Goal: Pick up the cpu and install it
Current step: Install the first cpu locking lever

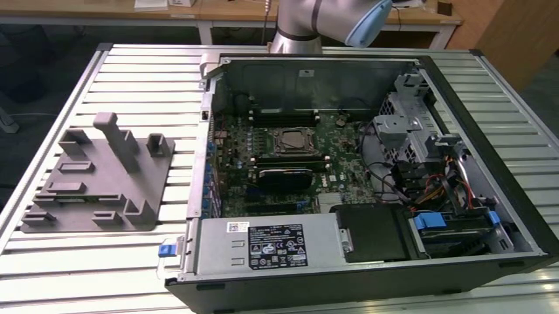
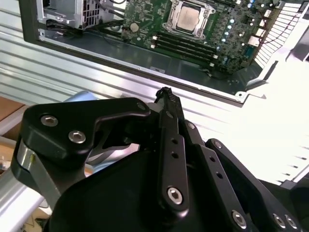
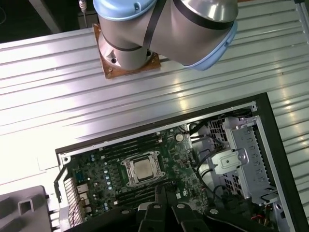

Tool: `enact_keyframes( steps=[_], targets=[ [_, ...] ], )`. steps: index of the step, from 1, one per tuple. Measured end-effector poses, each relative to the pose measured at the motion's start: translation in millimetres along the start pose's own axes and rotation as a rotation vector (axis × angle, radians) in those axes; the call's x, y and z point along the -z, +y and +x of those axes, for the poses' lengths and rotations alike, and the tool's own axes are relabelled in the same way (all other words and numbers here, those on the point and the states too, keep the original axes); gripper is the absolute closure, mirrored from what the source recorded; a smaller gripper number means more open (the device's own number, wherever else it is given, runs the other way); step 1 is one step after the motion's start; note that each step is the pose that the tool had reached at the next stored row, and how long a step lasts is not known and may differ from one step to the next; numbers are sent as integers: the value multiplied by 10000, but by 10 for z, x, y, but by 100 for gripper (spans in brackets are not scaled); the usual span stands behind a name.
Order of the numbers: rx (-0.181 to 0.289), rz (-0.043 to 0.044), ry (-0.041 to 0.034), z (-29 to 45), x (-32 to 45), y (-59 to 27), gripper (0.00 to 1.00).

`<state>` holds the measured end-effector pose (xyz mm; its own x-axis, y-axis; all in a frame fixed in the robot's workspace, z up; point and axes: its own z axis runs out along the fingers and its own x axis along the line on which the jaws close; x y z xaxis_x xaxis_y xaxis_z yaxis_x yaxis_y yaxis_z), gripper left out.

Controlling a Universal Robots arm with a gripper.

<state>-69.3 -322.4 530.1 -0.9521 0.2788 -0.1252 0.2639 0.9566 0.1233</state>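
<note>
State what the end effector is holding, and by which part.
Nothing: the black end effector is shut and empty, above the metal table. The small square silvery cpu already sits in the green motherboard's socket.

Cpu (image 1: 289,141) in motherboard socket (image 1: 291,142); fixture tray (image 1: 96,190) beside case (image 1: 367,261).

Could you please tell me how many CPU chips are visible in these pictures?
1: the cpu sits in the middle of the motherboard inside the open computer case; any others may be hidden.
</note>
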Motion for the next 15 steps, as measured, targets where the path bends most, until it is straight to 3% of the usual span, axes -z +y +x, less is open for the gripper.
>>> enact_keyframes(
  steps=[8, 15],
  targets=[
    [-33, 108, 368, -102, -69, 0, 89],
    [-36, 118, 406, -104, -79, -1, 89]
  ],
)
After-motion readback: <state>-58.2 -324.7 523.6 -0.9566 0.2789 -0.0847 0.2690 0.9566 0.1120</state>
